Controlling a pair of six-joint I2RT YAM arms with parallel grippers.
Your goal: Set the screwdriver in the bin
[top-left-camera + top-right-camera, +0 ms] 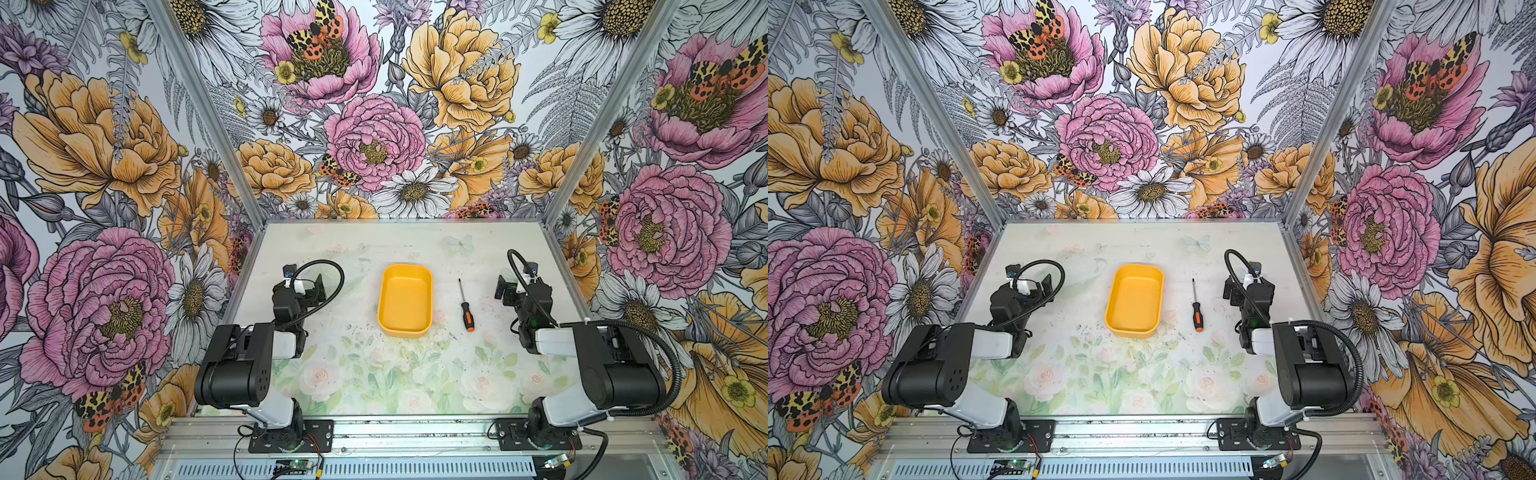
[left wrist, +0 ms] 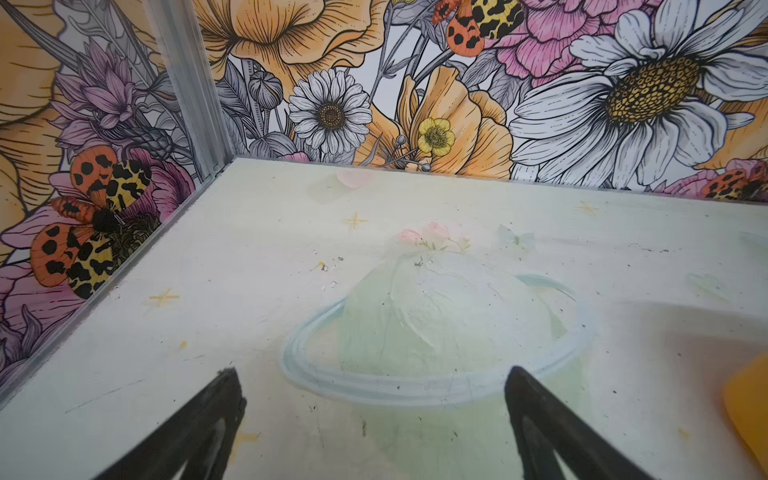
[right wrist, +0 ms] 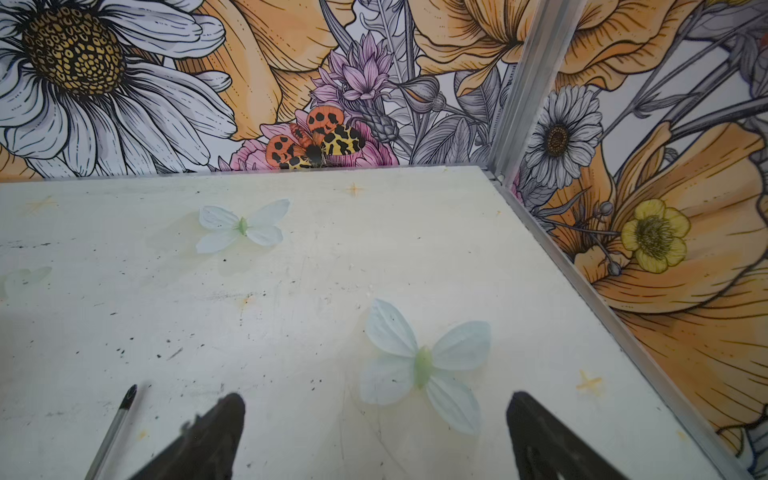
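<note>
The left gripper hovers over the left side of the table, well apart from the bin. In the left wrist view its two black fingers stand wide apart, with only the painted tabletop showing between them. A corner of the bin shows at the edge of that view.

The bin sits upright near the middle of the table in both top views. Its long side runs near to far, and its yellow-orange floor is bare.

The screwdriver lies flat on the table just right of the bin, not touching it. It is outside the bin, between it and the right gripper. Its thin shaft points far, and the black handle with the orange end points near and slightly right.

The right gripper hovers at the right, near the screwdriver but clear of it. In the right wrist view its fingers are spread wide over the bare tabletop. The tip of the screwdriver shaft lies just outside one finger, not between the two.
</note>
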